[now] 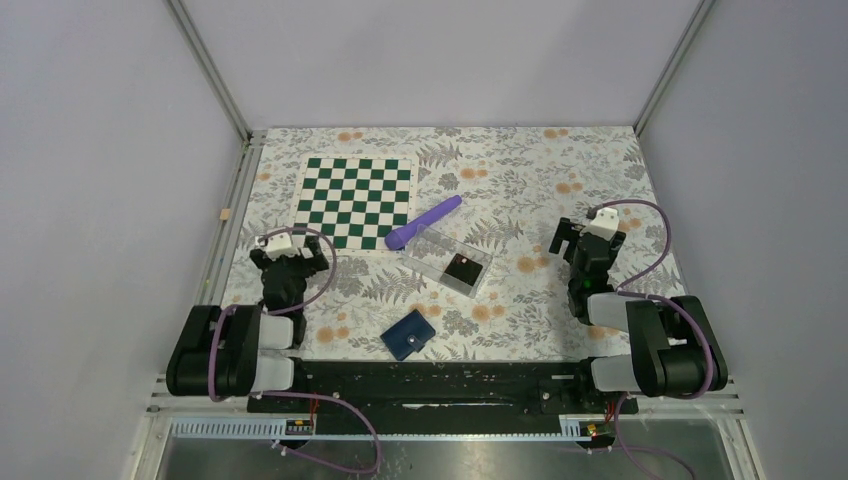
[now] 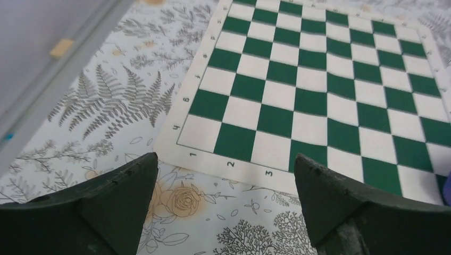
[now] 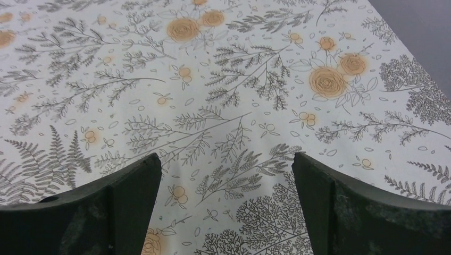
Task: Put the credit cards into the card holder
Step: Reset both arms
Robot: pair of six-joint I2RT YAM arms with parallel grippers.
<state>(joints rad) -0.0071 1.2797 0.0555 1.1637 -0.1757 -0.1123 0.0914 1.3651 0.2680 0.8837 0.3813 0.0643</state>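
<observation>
At 7 o'clock in the overhead view, left arm [image 1: 235,350] folded low over its base, wrist angled toward 1 o'clock. Left gripper [image 2: 224,159] spread wide, nothing between the dark fingers [image 2: 122,196]. At 5 o'clock, right arm [image 1: 660,345] folded likewise, wrist angled toward 11 o'clock. Right gripper [image 3: 226,156] equally wide, holding nothing. Well apart, mirrored.

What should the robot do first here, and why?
Probably swing the left tool right and back toward the card holder: it lies shut, so nothing can go in yet. That tool and the right tool stand open and empty; a dark card seems to wait in the clear tray.
</observation>
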